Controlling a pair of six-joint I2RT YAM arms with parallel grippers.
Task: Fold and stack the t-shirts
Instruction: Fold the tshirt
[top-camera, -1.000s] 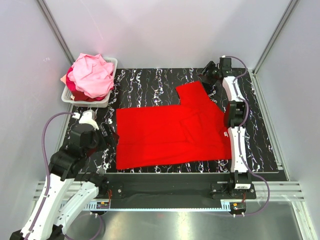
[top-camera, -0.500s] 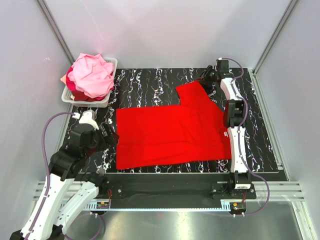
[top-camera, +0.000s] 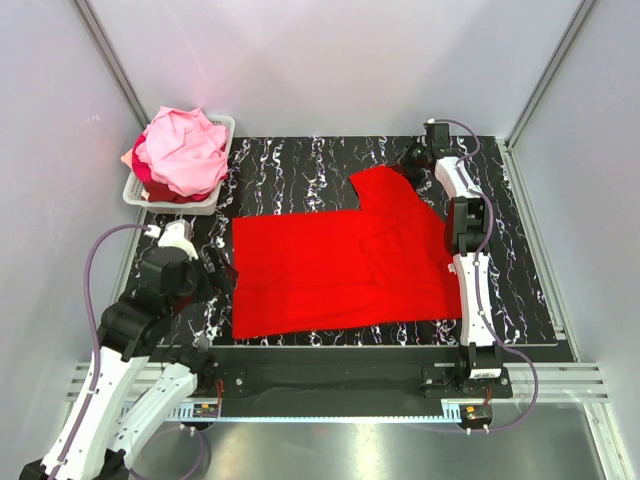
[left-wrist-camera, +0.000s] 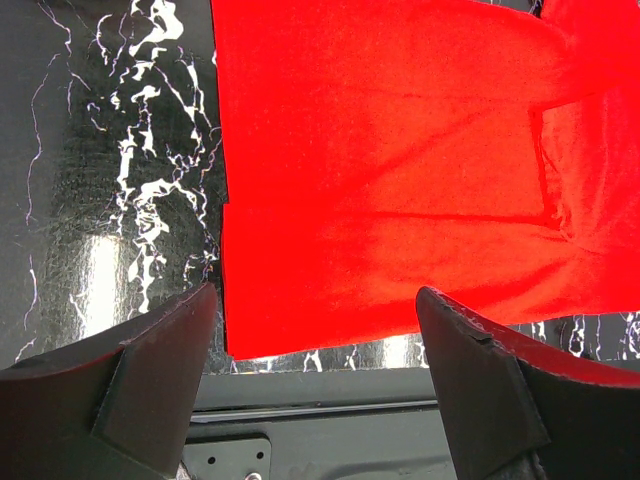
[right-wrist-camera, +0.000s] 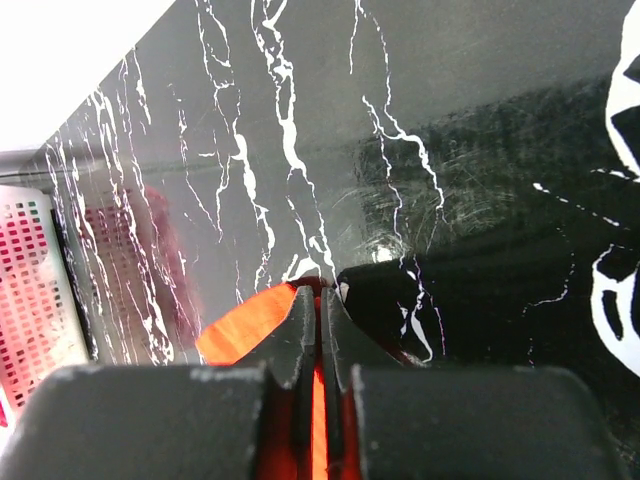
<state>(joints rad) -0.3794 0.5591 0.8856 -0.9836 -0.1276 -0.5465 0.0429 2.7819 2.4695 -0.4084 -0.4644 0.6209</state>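
Note:
A bright red t-shirt (top-camera: 340, 265) lies spread flat on the black marbled mat, one sleeve (top-camera: 385, 185) pointing to the far right corner. My right gripper (top-camera: 412, 162) sits at that sleeve's far tip and is shut on the red cloth (right-wrist-camera: 250, 320), which shows between its closed fingers. My left gripper (top-camera: 222, 268) hovers open just off the shirt's left edge (left-wrist-camera: 225, 250); nothing is between its fingers. More t-shirts, light pink (top-camera: 185, 150) and peach, are heaped in the basket.
The white slotted basket (top-camera: 213, 195) stands at the far left corner, also seen in the right wrist view, basket (right-wrist-camera: 25, 300). The mat's near edge meets a dark metal rail (left-wrist-camera: 320, 405). White walls close in the back and both sides.
My right gripper moved a little toward the front and left onto the sleeve tip and closed on the red cloth. The left arm and the shirt's body stayed still.

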